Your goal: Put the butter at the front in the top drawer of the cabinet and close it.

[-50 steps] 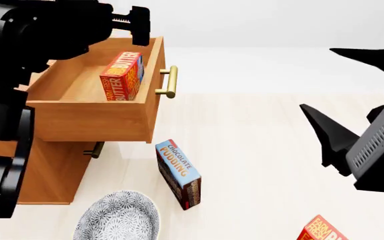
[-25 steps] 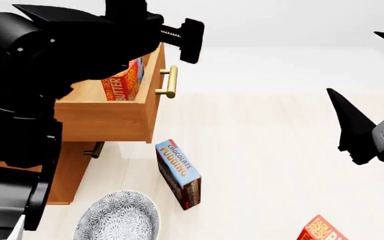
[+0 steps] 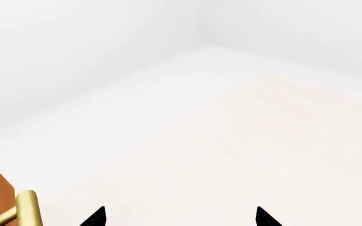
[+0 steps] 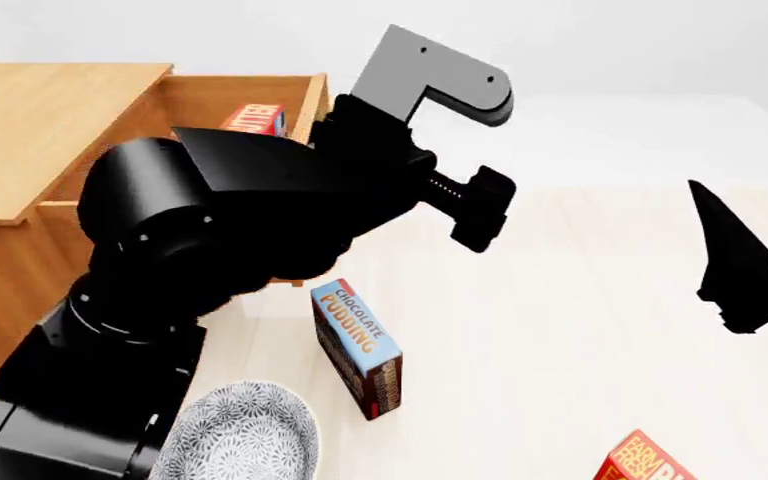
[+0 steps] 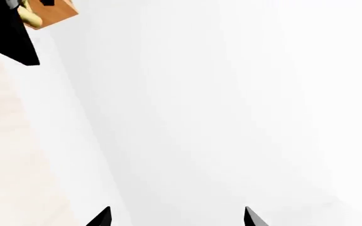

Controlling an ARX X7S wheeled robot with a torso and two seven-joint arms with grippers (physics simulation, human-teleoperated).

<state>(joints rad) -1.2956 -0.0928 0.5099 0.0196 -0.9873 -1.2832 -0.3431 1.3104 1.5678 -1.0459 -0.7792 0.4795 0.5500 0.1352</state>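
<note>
At upper left of the head view stands the cabinet (image 4: 51, 110), its top drawer (image 4: 231, 98) pulled open with one butter (image 4: 253, 119) carton inside, partly hidden by the left arm (image 4: 224, 220). Left end effector (image 3: 179, 217): fingertips spread apart, empty, brass handle (image 3: 25, 209) just beside it at the wrist frame's lower left. Right end effector (image 5: 176, 217): tips apart, empty, at the head view's right edge. Centre bottom: chocolate pudding box (image 4: 357, 345) lying on the floor (image 4: 558, 330). Lower left: patterned bowl (image 4: 244, 435). Bottom right: second butter carton (image 4: 642, 460), cut off by the frame.
</note>
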